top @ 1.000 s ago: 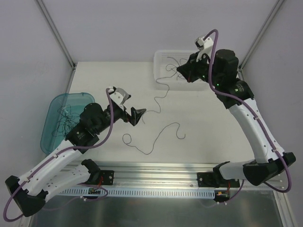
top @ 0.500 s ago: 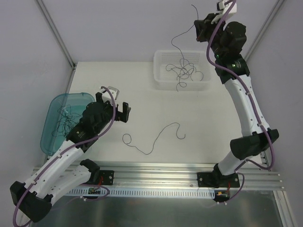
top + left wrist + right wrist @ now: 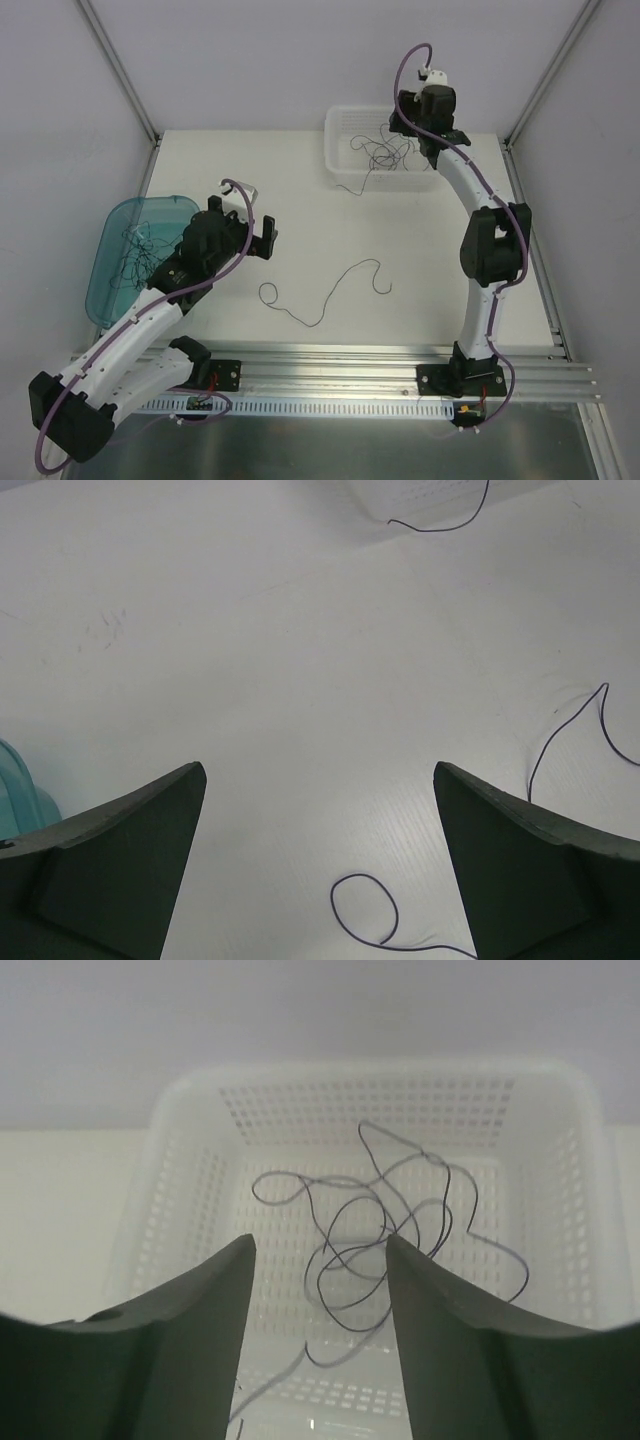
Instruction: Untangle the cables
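Fingers (image 3: 120, 860) on the left gripper (image 3: 318, 775) are wide apart with nothing between them, just the table (image 3: 300, 660) and a loop of wire under the gap. The right gripper (image 3: 318, 1245) has its fingers (image 3: 180, 1330) parted with a clear gap and grips nothing. The cables (image 3: 350, 1260) show through that gap but lie lower down in the basket (image 3: 190, 1190), and I see no contact.

Positions, all relative to the basket (white, perforated, on the table's far right):
- right gripper: hangs over the basket's right side, pointing down into it.
- main clump of cables: a loose tangle of dark loops on the basket floor, roughly in the middle.
- tail (image 3: 352, 185): one wire from that clump goes over the basket's near wall at the left corner and ends on the table just in front.
- strand (image 3: 325, 295): a single wire on the table, well in front of the basket toward the arm bases. It is wavy with a closed loop at its left end and touches nothing else.
- left gripper: well to the left and in front of the basket, above the table. The strand's loop shows on the table low in its wrist view, between the fingers.
- tray (image 3: 105, 285): teal, far to the basket's left at the table edge, with another bunch (image 3: 135, 250) of thin dark wires inside.
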Robot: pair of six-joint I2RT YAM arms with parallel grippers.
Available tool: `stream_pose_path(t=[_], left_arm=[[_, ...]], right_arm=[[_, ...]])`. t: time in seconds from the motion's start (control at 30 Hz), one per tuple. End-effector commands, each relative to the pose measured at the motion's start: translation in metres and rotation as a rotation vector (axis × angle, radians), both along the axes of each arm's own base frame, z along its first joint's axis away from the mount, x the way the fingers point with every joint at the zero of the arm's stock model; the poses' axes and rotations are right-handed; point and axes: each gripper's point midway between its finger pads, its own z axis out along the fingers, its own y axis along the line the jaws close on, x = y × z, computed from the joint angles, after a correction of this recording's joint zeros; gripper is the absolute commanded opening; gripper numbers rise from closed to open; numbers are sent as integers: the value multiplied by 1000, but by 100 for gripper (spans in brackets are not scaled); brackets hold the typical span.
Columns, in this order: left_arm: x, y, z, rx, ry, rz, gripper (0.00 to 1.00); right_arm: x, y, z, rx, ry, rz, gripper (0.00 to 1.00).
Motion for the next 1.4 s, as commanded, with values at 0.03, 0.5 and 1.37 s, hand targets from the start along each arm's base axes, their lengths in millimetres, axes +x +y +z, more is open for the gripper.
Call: stream_pose_path(t=[0.03,0.5,1.37], left_arm=[[2,-3,5,-19,-9,-18,99],[1,-6,3,-25,3,-41,99],[8,3,1,-23,12,-8,99]], right_arm=[[-26,1,30,38,-42,13,61],[-129,47,-65,206,168,129,59],[-82,94,-151,198,205,63,15]])
